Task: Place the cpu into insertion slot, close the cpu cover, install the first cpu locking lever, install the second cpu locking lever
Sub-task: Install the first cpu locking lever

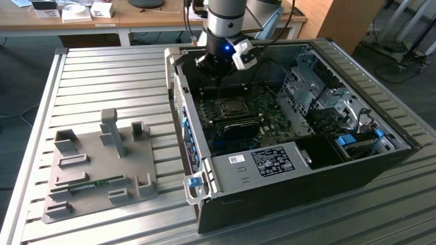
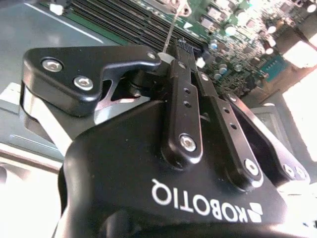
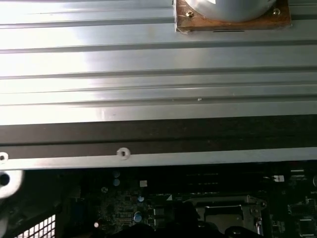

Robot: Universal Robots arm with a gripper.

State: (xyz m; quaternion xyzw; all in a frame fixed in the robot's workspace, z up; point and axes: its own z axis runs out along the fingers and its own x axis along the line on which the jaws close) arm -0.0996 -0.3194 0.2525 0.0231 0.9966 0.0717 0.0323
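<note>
My hand (image 1: 216, 71) hangs inside the open black computer case (image 1: 354, 173), at its far end in the exterior view, above the dark green motherboard (image 1: 272, 120). In the second wrist view my hand (image 2: 174, 53) has its fingers (image 2: 184, 104) drawn narrow, side by side with no gap that I can see between the tips. A thin silvery rod (image 2: 172, 29) runs up from just past those tips over the long black memory slots (image 2: 124, 22). I am not pinching the rod, but I cannot tell whether I am touching it.

The insertion slot (image 3: 228, 212) sits on the motherboard near my hand, a square with a silvery rim. In the exterior view a pale square, which I take for the cpu (image 1: 232, 107), lies inside that rim. I cannot tell whether the cover is laid down over it.

The case stands on a slatted metal tabletop (image 1: 109, 81). On the exterior view's left, well apart from the case, a grey fixture plate (image 1: 95, 153) lies on the tabletop with a green memory stick (image 1: 89, 186) set in it.
</note>
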